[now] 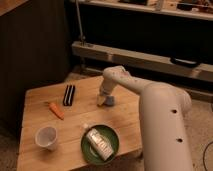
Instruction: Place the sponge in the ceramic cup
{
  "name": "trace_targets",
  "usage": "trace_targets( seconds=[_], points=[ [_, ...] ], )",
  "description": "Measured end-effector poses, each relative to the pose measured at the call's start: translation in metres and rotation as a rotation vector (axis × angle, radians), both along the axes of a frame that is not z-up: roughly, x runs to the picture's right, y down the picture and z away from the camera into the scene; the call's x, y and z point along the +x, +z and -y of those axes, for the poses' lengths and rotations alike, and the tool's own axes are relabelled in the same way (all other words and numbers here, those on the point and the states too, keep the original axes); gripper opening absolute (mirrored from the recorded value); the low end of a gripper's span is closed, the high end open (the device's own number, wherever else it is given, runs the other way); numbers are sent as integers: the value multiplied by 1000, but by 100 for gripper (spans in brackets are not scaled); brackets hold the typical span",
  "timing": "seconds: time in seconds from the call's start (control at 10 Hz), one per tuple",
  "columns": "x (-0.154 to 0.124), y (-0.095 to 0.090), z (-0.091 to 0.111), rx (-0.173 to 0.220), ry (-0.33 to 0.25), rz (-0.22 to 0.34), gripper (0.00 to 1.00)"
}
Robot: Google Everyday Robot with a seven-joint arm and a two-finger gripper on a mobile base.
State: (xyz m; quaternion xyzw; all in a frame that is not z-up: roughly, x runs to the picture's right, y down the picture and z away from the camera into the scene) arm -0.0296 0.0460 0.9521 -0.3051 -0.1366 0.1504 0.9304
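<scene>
Reaching down from the big white arm, the pincer sat low on the wooden bench, right at the light-blue sponge. The sponge lay flat on the bench at about 1 o'clock from the bench's middle. The pincer was touching it or just over it; I could not tell which. I could not tell if the pincer was open or shut, or if it had hold of the sponge. The white ceramic cup stood upright at about 8 o'clock, well apart from the sponge. An orange carrot lay at 10 o'clock. A black-and-white striped block lay at 11 o'clock, near the carrot. A green plate sat at 5 o'clock with a box lying on it.
</scene>
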Motion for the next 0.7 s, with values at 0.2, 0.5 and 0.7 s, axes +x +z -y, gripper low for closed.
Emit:
trace_targets(
  seconds=[0.2, 0.5, 0.7],
  points=[
    [-12, -34, 18, 17, 12, 61, 0],
    [-42, -112, 42, 14, 26, 204, 0],
    [-68, -175, 48, -20, 34, 347, 0]
  ],
)
